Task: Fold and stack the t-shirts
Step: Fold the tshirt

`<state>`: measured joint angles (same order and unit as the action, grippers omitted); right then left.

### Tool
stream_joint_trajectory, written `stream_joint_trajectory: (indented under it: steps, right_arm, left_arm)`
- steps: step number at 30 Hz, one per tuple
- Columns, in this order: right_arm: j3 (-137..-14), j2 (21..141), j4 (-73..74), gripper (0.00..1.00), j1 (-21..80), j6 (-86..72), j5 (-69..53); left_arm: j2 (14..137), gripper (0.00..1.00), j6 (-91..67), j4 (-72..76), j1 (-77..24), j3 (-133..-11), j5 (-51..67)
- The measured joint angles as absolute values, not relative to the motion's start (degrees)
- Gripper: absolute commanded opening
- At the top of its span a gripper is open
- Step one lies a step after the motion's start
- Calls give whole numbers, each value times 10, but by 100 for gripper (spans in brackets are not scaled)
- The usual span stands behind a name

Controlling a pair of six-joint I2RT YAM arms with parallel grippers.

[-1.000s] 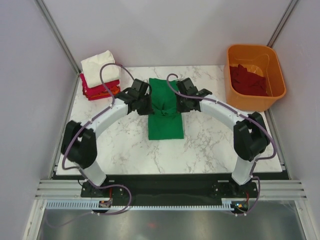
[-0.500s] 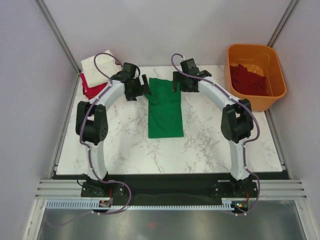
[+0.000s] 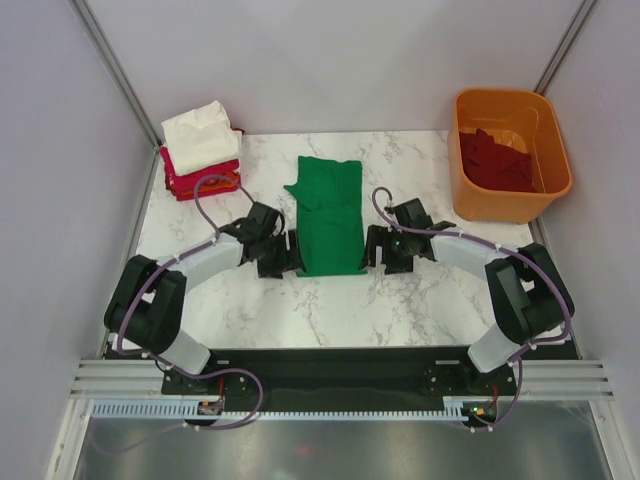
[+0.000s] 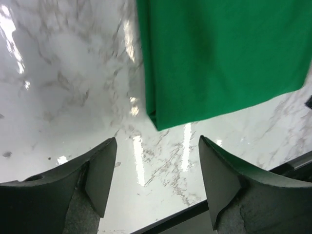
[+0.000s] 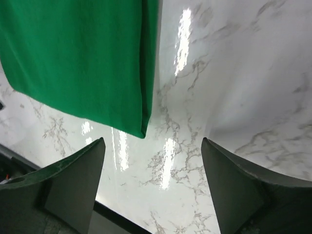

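Note:
A bright green t-shirt (image 3: 328, 215) lies folded into a long strip in the middle of the marble table, its far end a little rumpled. My left gripper (image 3: 287, 254) stands open just left of the shirt's near left corner (image 4: 158, 124), nothing between its fingers (image 4: 100, 175). My right gripper (image 3: 374, 250) stands open just right of the near right corner (image 5: 144, 129), also holding nothing. Both hover low over bare marble. A stack of folded t-shirts (image 3: 200, 150), cream-white over red and orange, sits at the back left.
An orange plastic tub (image 3: 535, 110) stands at the back right with dark maroon cloth (image 3: 495, 160) inside. The table's near edge (image 4: 195, 209) shows as a dark line nearer to me than both grippers. Grey walls close in on both sides.
Both grippers were shut on the green shirt; they let go, reached to its far end, then drew back to its near corners. The shirt lies flat.

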<state>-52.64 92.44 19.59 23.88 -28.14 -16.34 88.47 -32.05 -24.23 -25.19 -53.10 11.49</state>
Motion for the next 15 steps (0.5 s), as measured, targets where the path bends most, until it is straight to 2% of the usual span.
stream_joint_trajectory:
  steps: [4, 10, 13, 15]
  right_arm:
    - [-483, 926, 146, 82, 239, -312, -219]
    - [-463, 949, 58, 67, 238, -345, -268]
    - [-458, 959, 35, 56, 237, -352, -276]
    - [-456, 964, 29, 42, 237, -353, -276]
  left_arm:
    - [886, 74, -335, -216, -262, -465, 127]
    - [896, 74, -355, -145, -266, -454, 155]
    - [904, 72, -363, -118, -269, -453, 163]
    - [910, 66, -367, -105, -269, -452, 166]
